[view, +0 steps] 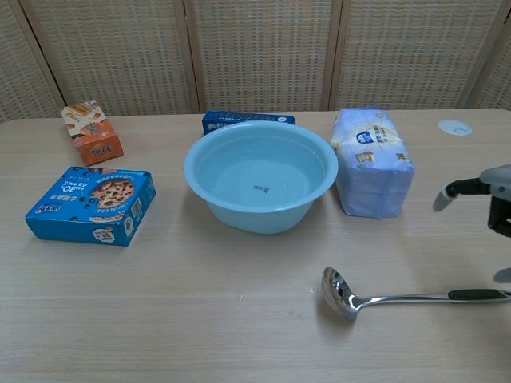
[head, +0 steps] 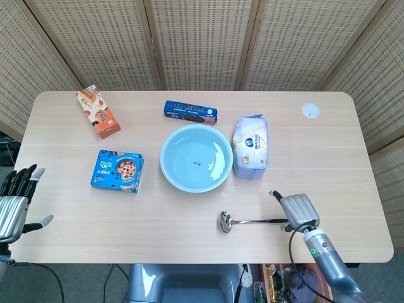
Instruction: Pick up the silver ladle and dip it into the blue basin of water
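The right hand (head: 299, 212) is hovering empty, fingers apart, over the shiny silver ladle's (head: 252, 221) black handle, lower right. The round blue basin (head: 195, 158) is sitting mid-frame. The left hand (head: 14, 206) is hanging spread at lower left.

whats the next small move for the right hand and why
Probably lower the right hand onto the ladle's black handle end and close on it. The silver ladle lies flat on the table, ungripped, and the hand hovers above its handle end holding nothing. The blue basin comes only after a grip.
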